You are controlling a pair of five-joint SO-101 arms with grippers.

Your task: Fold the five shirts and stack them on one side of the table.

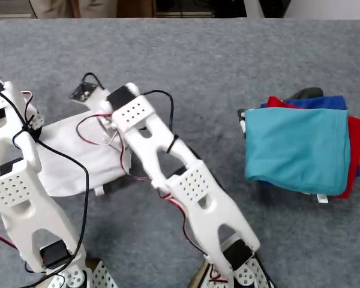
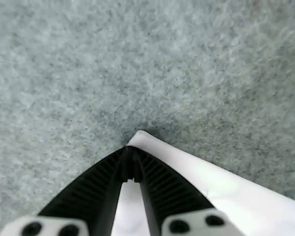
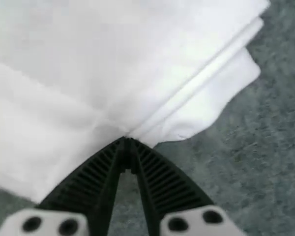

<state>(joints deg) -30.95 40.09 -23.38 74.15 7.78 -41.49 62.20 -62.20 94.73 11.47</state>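
Grey felt covered the whole table, and on it I saw both white arms stretched forward from their bases at the near edge. The left arm stood at the left border of the high view, and the right arm leaned across toward it. Between and under their front ends lay the white shirt, partly folded and flat on the felt, on the left arm's side of the table.

Well apart from it, on the right arm's side, sat the pile of folded shirts. The teal shirt was on top, the red shirt showed at the far side edge under it, the blue shirt came out at the back, and a dark shirt showed a little behind that.

In the left wrist view the left claw was closed, its black jaws meeting on a corner of the white shirt, and the tip of the corner stuck out just beyond them. The right claw was closed too, but empty, its tips at the layered edge of the white shirt near its hem.
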